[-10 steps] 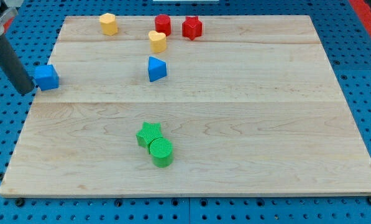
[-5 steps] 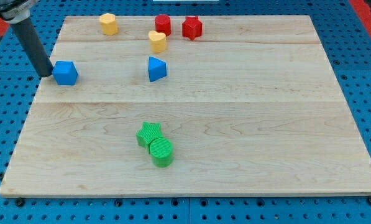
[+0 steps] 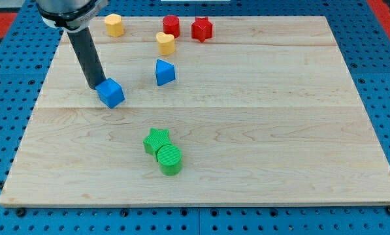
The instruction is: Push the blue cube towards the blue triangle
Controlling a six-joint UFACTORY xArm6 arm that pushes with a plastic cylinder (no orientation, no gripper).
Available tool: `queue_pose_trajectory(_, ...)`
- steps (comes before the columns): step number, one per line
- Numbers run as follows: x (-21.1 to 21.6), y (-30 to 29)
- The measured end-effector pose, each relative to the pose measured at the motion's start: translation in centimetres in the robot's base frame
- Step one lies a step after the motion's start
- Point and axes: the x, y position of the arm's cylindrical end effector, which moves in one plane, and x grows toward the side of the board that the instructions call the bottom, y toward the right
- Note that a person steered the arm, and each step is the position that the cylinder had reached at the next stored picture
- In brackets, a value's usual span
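Blue cube (image 3: 110, 93) sits on the left half of the wooden board (image 3: 279, 130), a little below and to the view's left of the blue triangle (image 3: 164, 72), the two apart with bare wood between. The tip (image 3: 95, 86) of the rod is touching the cube's upper-left side, so the contact sits on the face away from the triangle; a push from there would, I judge, carry the cube rightward and slightly down, so it needs correcting upward to meet the triangle. There is no hand on this rig: the rod grasps nothing, only leans on the cube.

Room: the lane between cube and triangle is open. Yellow heart (image 3: 165, 43) lies just above the triangle. Green star (image 3: 156, 140) and green cylinder (image 3: 170, 159), touching each other, lie well below. The board's left edge is near behind the rod.
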Motion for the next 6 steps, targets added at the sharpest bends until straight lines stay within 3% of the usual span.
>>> queue_pose_trajectory(2,2.7,4.0)
queue_pose_trajectory(3,6.2,0.6)
queue_pose_trajectory(4,7.2,2.4)
queue_pose_trajectory(5,7.0,6.0)
queue_pose_trajectory(6,6.0,5.3)
